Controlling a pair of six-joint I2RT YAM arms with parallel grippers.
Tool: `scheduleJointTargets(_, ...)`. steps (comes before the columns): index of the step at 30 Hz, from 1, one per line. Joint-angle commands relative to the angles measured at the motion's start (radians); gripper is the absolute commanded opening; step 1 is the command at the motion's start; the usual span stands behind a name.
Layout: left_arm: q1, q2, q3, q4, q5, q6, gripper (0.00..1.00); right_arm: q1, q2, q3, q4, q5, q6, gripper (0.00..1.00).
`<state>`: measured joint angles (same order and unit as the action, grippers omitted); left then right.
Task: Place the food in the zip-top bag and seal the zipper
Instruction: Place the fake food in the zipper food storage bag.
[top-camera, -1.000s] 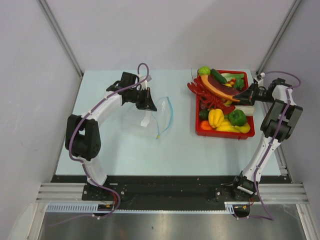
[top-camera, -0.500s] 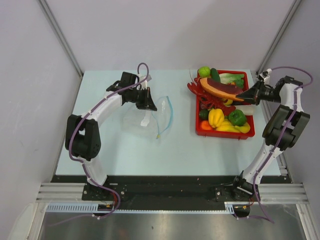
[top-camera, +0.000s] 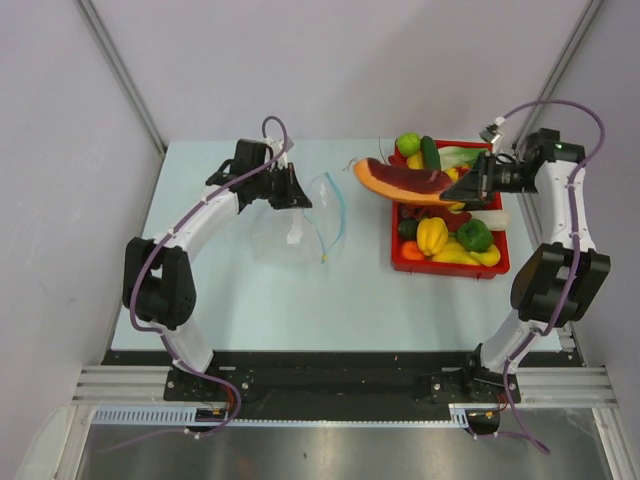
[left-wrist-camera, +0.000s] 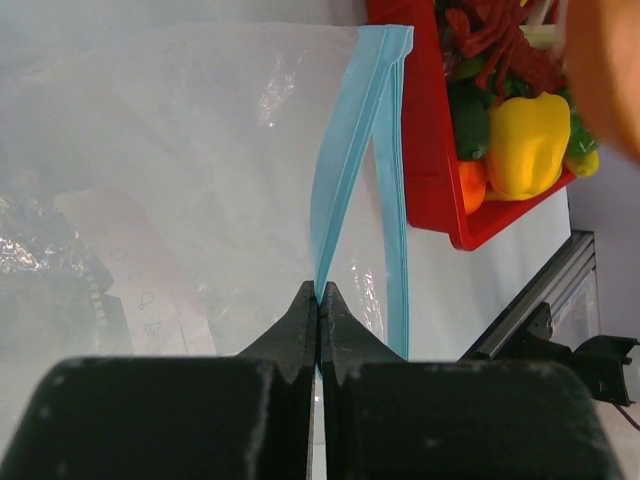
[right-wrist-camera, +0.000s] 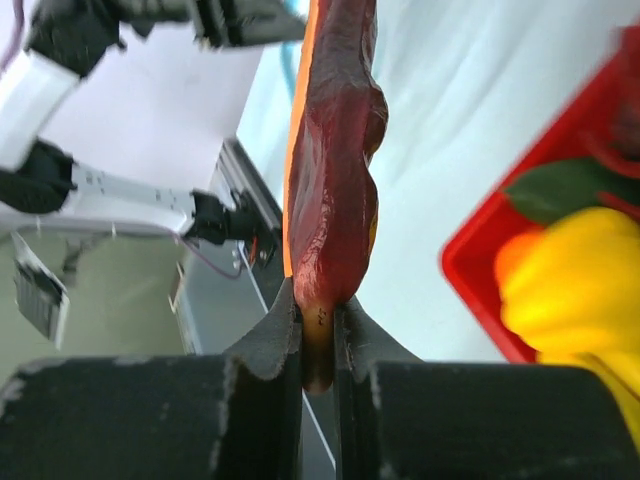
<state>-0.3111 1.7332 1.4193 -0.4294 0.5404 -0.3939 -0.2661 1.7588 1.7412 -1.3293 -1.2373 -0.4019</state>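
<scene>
The clear zip-top bag (top-camera: 285, 238) lies left of centre on the table, its mouth toward the tray. My left gripper (top-camera: 300, 198) is shut on one lip of the light blue zipper (top-camera: 339, 212) and holds it raised; in the left wrist view the fingertips (left-wrist-camera: 320, 296) pinch the strip (left-wrist-camera: 345, 150), while the other lip stays low. My right gripper (top-camera: 479, 186) is shut on the end of a long orange and dark red food slice (top-camera: 400, 182), which hangs in the air between tray and bag. The right wrist view shows the slice (right-wrist-camera: 335, 150) clamped between the pads.
A red tray (top-camera: 450, 270) at the right holds several toy foods: a yellow pepper (top-camera: 432, 235), a green pepper (top-camera: 473, 235), a round green fruit (top-camera: 408, 143), a cucumber (top-camera: 430, 152). Slanted frame posts stand at both back corners.
My right gripper has lifted the long slice out of the tray and carried it left toward the bag. The left gripper has shifted slightly back, still holding the zipper lip.
</scene>
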Motion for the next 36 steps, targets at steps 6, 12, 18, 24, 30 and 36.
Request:
scheduleJointTargets(6, 0.003, -0.063, 0.040, 0.058, -0.017, -0.074, 0.00, 0.289, -0.179, -0.089, 0.234, 0.182, 0.285, 0.00)
scheduleJointTargets(12, -0.011, -0.099, 0.017, 0.083, -0.033, -0.105, 0.00, 0.375, -0.153, -0.131, 0.360, 0.301, 0.397, 0.00)
scheduleJointTargets(18, -0.011, -0.119, -0.006, 0.115, -0.017, -0.132, 0.00, 0.387, -0.154, -0.138, 0.435, 0.347, 0.474, 0.00)
scheduleJointTargets(24, -0.022, -0.119, -0.005, 0.121, -0.023, -0.143, 0.00, 0.452, -0.148, -0.114, 0.568, 0.472, 0.568, 0.00)
scheduleJointTargets(30, -0.025, -0.119, 0.007, 0.124, -0.043, -0.157, 0.00, 0.456, -0.142, -0.049, 0.535, 0.518, 0.564, 0.00)
scheduleJointTargets(36, -0.049, -0.090, -0.014, 0.208, 0.061, -0.241, 0.00, 0.545, -0.115, -0.062, 0.690, 0.479, 0.577, 0.00)
